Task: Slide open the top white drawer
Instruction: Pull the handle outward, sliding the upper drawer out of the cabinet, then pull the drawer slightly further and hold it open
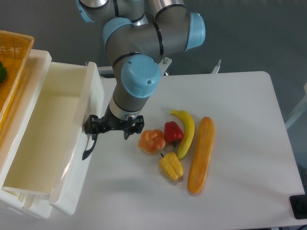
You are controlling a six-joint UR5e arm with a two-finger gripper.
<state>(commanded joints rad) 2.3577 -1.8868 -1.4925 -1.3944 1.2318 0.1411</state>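
The top white drawer [53, 124] stands pulled well out to the right from the cabinet, its deep tub showing nothing inside. Its curved black bar handle [88, 147] sits on the front panel. My gripper [92, 128] hangs over the drawer front, open around the upper end of that handle. The grey and blue arm reaches down from the top centre.
A yellow wicker basket [12, 57] sits on top of the cabinet at the far left. On the table lie an orange pumpkin-like piece [151, 141], a red pepper [173, 132], a banana [186, 132], a yellow pepper [171, 166] and a long orange loaf [201, 154].
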